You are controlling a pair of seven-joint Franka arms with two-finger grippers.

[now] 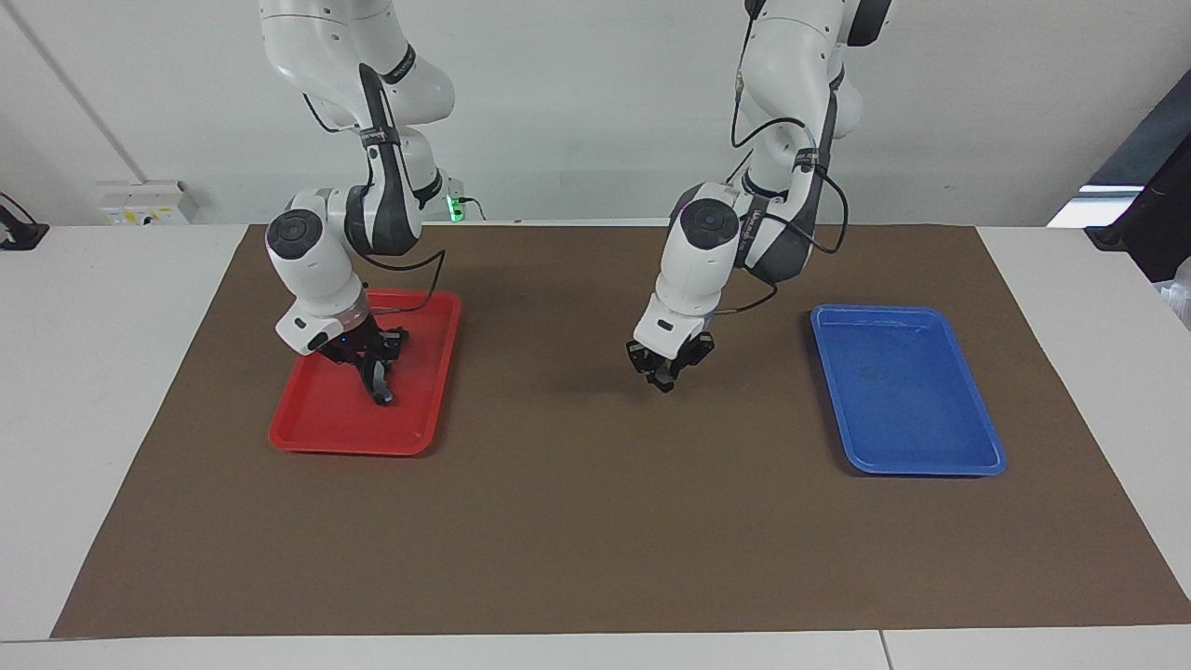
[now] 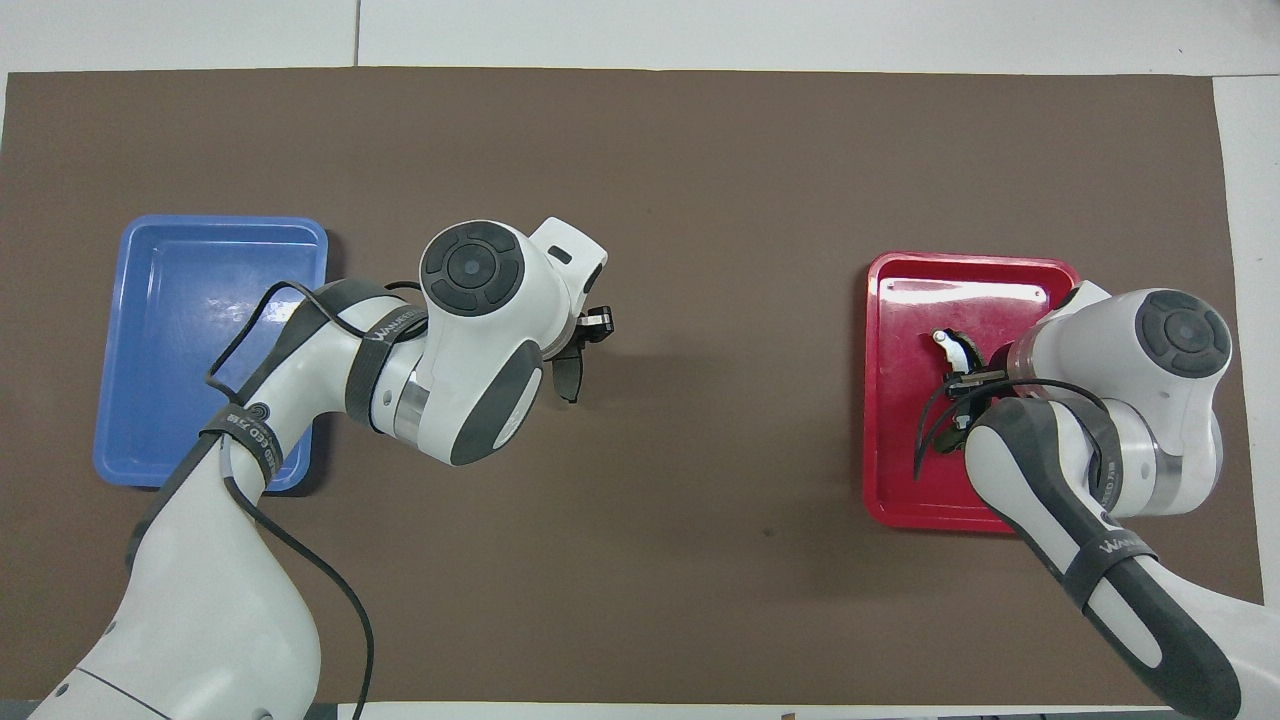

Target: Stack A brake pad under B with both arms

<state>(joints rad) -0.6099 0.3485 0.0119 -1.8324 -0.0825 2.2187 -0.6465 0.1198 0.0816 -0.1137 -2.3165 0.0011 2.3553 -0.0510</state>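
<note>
I see the left gripper point(image 1: 662, 374) clamped on the dark grey A brake pad point(image 2: 567, 370), hanging over the brown mat point(image 1: 595, 521) mid-table, between the blue tray point(image 1: 968, 461) and red tray point(image 1: 307, 437). Right gripper point(image 1: 380, 389) is down in the red tray, closed on curved pad B point(image 2: 952, 345).

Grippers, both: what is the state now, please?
Left gripper: shut on short dark grey brake pad.
Right gripper: shut on curved black brake pad.
</note>
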